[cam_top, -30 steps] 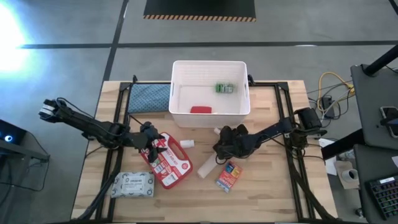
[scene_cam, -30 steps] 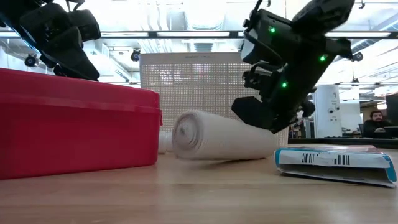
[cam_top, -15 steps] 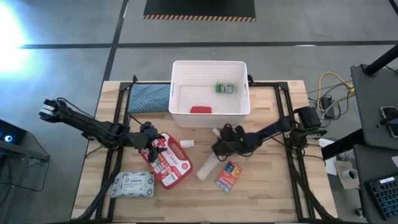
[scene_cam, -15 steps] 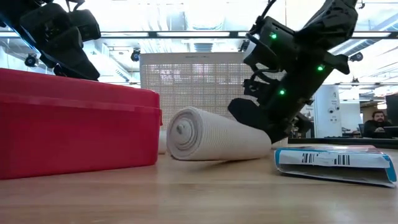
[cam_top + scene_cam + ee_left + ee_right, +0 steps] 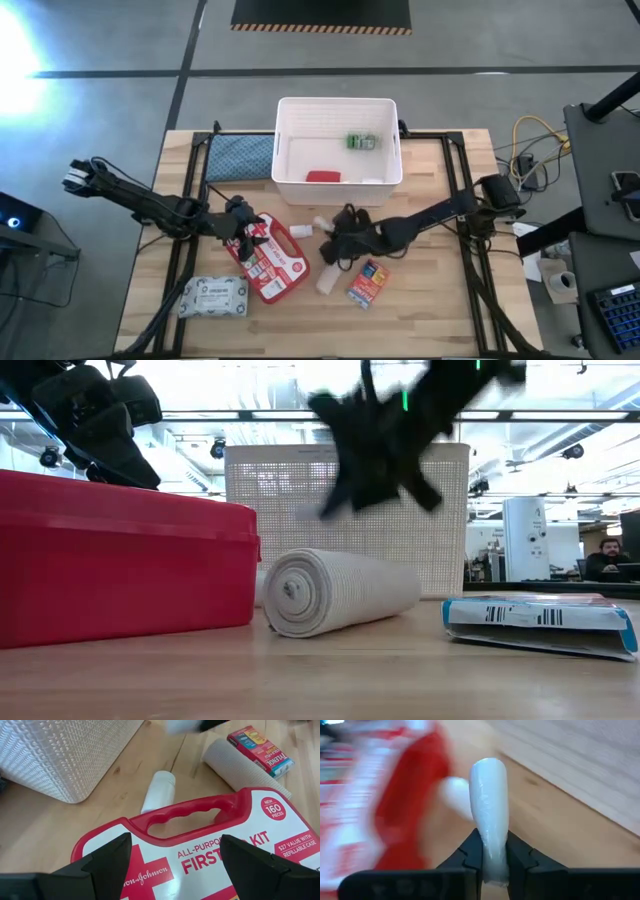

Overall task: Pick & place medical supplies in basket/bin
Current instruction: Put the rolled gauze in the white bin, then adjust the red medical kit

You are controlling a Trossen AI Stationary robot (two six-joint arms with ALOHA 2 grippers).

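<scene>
My right gripper (image 5: 328,232) is shut on a small white wrapped piece (image 5: 490,795), just above the table between the first-aid pouch (image 5: 270,257) and the white basket (image 5: 338,142). It shows blurred in the low view (image 5: 380,430). My left gripper (image 5: 180,865) is open over the pouch's handle end (image 5: 180,815), with a finger standing at each side. I cannot tell whether it touches the pouch. The beige bandage roll (image 5: 330,272), the orange-blue box (image 5: 368,284), the wipes pack (image 5: 214,297) and another white piece (image 5: 300,231) lie on the table. The basket holds a red tube (image 5: 322,176) and a green item (image 5: 362,141). My right gripper pinches the white piece by its near end (image 5: 491,842) between its two fingers (image 5: 470,854). The rest of the piece sticks out ahead of the fingertips, in line with the fingers. It is lifted clear of the table.
A blue-grey cloth pad (image 5: 240,155) lies to the left of the basket. A black frame (image 5: 462,190) runs round the tabletop. Bare wood shows along the near edge (image 5: 430,320). A person sits far off in the room (image 5: 605,550).
My right gripper has moved up and toward the table's left edge, taking the white piece from beside the basket with it. The bandage roll has turned and shifted a little on the table. My left gripper has kept still.
</scene>
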